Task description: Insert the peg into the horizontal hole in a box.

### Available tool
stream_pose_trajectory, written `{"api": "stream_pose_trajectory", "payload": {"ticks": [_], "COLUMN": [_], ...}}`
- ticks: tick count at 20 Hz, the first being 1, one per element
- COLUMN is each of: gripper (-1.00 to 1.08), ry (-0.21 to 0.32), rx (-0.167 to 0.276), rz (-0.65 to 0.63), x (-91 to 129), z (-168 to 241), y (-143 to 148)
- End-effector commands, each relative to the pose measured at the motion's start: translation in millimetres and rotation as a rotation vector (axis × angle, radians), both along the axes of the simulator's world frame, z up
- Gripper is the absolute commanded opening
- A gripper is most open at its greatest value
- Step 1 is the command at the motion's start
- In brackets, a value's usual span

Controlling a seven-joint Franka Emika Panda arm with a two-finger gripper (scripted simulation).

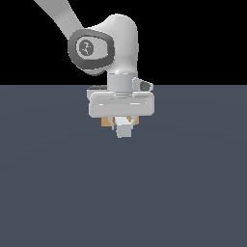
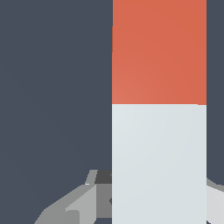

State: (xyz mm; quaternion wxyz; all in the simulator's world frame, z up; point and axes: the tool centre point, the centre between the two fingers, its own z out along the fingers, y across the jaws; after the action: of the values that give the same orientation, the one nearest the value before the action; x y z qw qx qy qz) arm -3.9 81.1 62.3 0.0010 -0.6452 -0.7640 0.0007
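Though most of it is hidden, the peg point(image 1: 124, 129) can be picked out in the exterior view as a pale grey square end poking out beneath the hand point(image 1: 122, 120), pointing toward the camera, with only a sliver of orange showing behind it. Up close in the wrist view the peg point(image 2: 159, 131) fills much of the frame as a broad bar, white on the near half and orange-red on the far half, cut off at both edges of the picture. The hand point(image 2: 157, 197) is clamped on the white half; grey fingers point(image 2: 83, 201) show on either side of the bar. The box point(image 1: 105, 122) is nearly all covered by the hand's body, with only small tan corners peeking out at each side just behind the peg. The hole cannot be seen, so I cannot tell whether the orange tip has entered it. All around lies the plain dark counter point(image 1: 193, 193).
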Motion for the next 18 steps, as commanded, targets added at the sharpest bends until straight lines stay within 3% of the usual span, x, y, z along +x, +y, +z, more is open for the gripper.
{"api": "stream_pose_trajectory", "payload": {"ticks": [1, 7, 18], "gripper": [-1.00, -1.00, -1.00], "ry": [-0.003, -0.003, -0.004], "rx": [0.000, 0.000, 0.001], "rz": [-0.003, -0.003, -0.001], "x": [3.7, 7.5, 11.0], "z": [4.1, 7.2, 8.4], "y": [16.7, 36.0, 35.8]}}
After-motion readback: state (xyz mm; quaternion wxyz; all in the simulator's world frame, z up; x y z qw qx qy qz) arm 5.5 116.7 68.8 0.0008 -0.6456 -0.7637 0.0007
